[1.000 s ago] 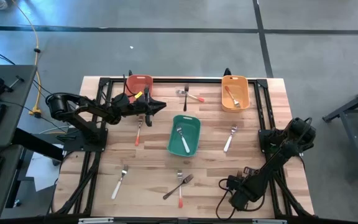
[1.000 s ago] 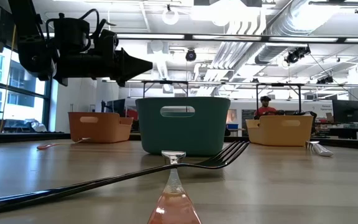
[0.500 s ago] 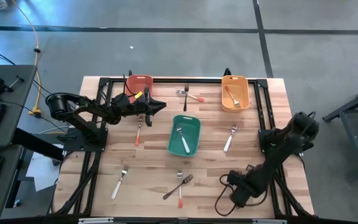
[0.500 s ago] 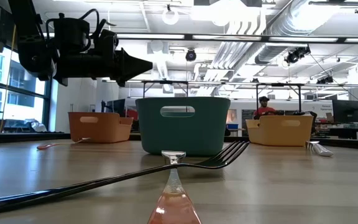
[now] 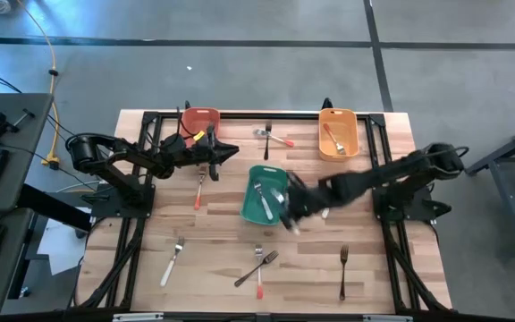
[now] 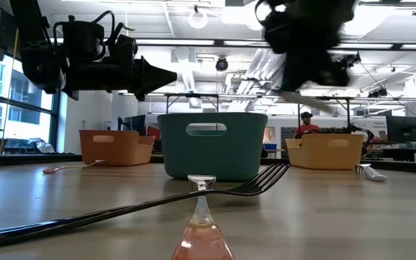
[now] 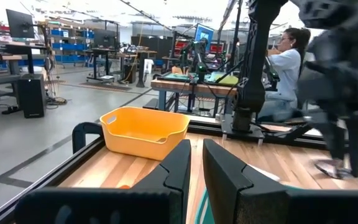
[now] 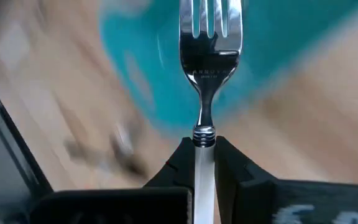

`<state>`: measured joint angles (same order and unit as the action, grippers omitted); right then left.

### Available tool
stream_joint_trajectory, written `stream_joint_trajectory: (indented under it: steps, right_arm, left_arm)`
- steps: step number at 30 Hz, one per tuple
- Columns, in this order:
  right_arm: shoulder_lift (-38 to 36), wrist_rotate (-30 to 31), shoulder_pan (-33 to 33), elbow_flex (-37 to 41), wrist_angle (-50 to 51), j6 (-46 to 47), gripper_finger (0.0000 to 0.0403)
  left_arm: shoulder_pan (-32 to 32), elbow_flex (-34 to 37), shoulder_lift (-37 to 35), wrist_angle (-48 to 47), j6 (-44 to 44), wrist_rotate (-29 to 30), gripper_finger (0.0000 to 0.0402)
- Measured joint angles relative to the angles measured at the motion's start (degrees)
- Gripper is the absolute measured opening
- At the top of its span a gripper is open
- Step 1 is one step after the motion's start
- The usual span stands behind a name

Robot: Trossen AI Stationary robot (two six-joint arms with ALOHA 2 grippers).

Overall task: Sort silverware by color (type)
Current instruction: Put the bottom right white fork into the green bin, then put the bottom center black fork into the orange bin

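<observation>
The fork [image 8: 209, 43] in the right pincer [image 8: 205, 149] had a bright silvery head with four tines and a white handle, joined by a small ringed collar. That pincer was pinching the handle just below the collar, so the head stuck out ahead of the fingers. In the high view the right pincer [image 5: 291, 207] hung at the edge of the teal bin [image 5: 254, 212], with a white-handled fork [image 5: 262, 198] already lying inside.

The left pincer [image 5: 228, 151] hovered near the salmon bin [image 5: 197, 121], its fingers [image 7: 180, 163] close together with a narrow gap and nothing seen between them. An orange-handled piece [image 5: 198, 189] lay on the desk [image 5: 213, 241] just below it.

More silverware lay scattered on the pale wooden desk: a white-handled fork [image 5: 172, 263] toward the front left, a dark fork crossed with an orange-handled fork [image 5: 259, 269] at the front middle, a dark fork [image 5: 342, 271] toward the front right, and a dark and an orange piece [image 5: 272, 137] crossed between the far bins. The orange bin [image 5: 338, 134] held an orange-handled piece.

Beyond the desk stood a workshop with benches, monitors and ceiling ducts, and a seated person [image 7: 284, 68] was seen side-on.
</observation>
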<state>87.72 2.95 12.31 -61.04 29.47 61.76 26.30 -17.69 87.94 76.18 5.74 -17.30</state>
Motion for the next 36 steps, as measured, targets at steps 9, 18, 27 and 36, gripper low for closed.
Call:
stream_joint_trajectory:
  steps: [9, 18, 27, 36]
  right_arm:
    - [4.4, -3.0, -11.1, -0.1, -15.4, 0.5, 0.0004]
    - [12.1, -8.1, -14.7, 0.0, -17.7, -2.5, 0.0005]
    - [12.0, -9.3, -15.8, 0.0, -17.9, -10.8, 0.009]
    - [4.5, -0.7, -13.0, 1.5, -17.1, -39.9, 0.0018]
  left_arm:
    - [0.0, 0.0, 0.0, 0.0, 0.0, 0.0, 0.0032]
    - [0.0, 0.0, 0.0, -0.1, 0.0, 0.0, 0.0032]
    - [0.0, 0.0, 0.0, -0.2, 0.0, 0.0, 0.0032]
    - [-0.1, -0.1, -1.4, -3.3, -0.5, -1.5, 0.0019]
